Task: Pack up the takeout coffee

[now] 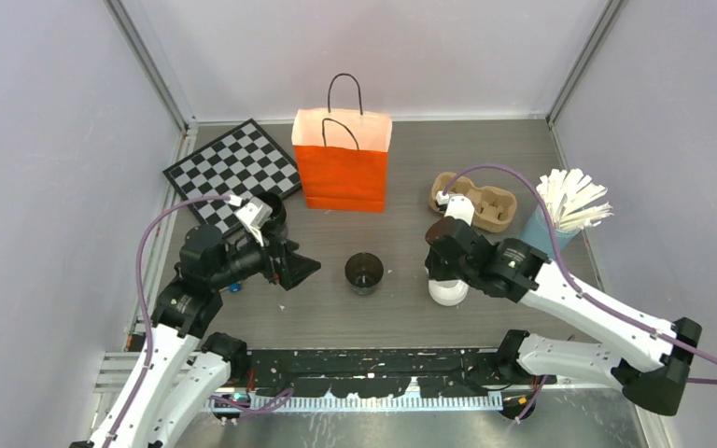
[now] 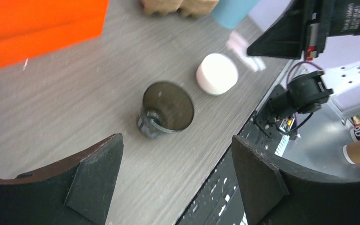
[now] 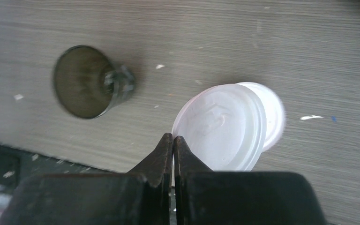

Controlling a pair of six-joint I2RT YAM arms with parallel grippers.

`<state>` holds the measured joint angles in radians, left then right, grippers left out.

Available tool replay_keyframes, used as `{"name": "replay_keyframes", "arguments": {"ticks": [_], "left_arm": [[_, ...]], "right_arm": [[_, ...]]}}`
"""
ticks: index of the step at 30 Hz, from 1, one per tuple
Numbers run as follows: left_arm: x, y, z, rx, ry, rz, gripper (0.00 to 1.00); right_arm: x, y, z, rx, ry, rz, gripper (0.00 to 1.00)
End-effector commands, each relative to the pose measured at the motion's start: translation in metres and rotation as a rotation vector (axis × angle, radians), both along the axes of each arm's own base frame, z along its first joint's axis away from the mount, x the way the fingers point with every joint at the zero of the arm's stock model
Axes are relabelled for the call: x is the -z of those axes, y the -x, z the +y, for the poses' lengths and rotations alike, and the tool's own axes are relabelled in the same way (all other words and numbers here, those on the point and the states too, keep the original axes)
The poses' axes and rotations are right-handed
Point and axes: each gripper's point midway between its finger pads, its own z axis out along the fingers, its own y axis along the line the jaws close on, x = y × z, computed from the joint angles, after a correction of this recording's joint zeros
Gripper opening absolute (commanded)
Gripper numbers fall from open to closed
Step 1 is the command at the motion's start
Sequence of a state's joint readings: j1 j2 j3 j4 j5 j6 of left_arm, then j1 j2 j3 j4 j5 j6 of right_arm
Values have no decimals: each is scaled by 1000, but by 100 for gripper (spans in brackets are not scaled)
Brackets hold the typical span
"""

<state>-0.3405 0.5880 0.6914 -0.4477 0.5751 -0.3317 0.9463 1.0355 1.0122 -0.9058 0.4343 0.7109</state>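
No lidded takeout coffee cup shows in any view. A black lidless cup (image 1: 364, 273) stands mid-table, also in the left wrist view (image 2: 166, 108) and the right wrist view (image 3: 82, 80). The orange paper bag (image 1: 342, 161) stands upright and open behind it. My right gripper (image 1: 444, 273) is shut, pinching the rim of a round white plastic lid (image 3: 219, 126). It holds the lid well above a low white round piece (image 3: 275, 112) on the table, which also shows in the left wrist view (image 2: 217, 73). My left gripper (image 1: 305, 268) is open and empty, left of the black cup (image 2: 176, 140).
A checkerboard (image 1: 233, 168) lies at the back left. A cardboard cup carrier (image 1: 478, 201) and a blue cup of white sticks (image 1: 565, 213) stand at the back right. The table's front edge and black rail (image 1: 373, 364) run close in front of the cup.
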Motion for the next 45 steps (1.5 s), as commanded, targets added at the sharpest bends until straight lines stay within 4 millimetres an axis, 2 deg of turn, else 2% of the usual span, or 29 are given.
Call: {"name": "replay_keyframes", "arguments": {"ticks": [1, 5, 8, 12, 16, 22, 25, 29, 31, 34, 36, 39, 45], "left_arm": [[-55, 13, -24, 222, 109, -315, 87], [-60, 25, -31, 364, 85, -476, 88], [-54, 22, -34, 409, 32, -544, 89], [-59, 29, -42, 518, 37, -588, 88], [-67, 38, -48, 547, 80, -569, 85], [-83, 14, -43, 278, 238, -474, 79], [-81, -2, -36, 134, 291, -356, 78], [-78, -7, -38, 53, 406, -90, 86], [-79, 5, -49, 142, 430, 4, 93], [-79, 18, -58, 269, 423, 44, 99], [-71, 16, -60, 279, 392, 43, 100], [-62, 10, -58, 257, 323, 48, 100], [-81, 2, -56, 254, 313, -129, 100]], "right_arm": [[-43, 17, 42, -181, -260, -27, 6], [-62, 47, 75, -417, -415, 25, 6], [-71, 63, 92, -532, -492, 53, 6], [-82, 77, 108, -633, -576, 85, 6], [-103, 62, 107, -544, -665, -22, 7], [-134, 49, 116, -419, -891, -76, 8], [-150, 45, 116, -362, -999, -89, 8], [-174, 40, 114, -335, -1141, -158, 9], [-178, 33, 111, -299, -1156, -194, 9], [-181, 23, 108, -245, -1196, -234, 9], [-189, 20, 107, -235, -1240, -257, 9], [-187, 11, 107, -184, -1239, -262, 9], [-174, -5, 113, -113, -1225, -256, 9]]}}
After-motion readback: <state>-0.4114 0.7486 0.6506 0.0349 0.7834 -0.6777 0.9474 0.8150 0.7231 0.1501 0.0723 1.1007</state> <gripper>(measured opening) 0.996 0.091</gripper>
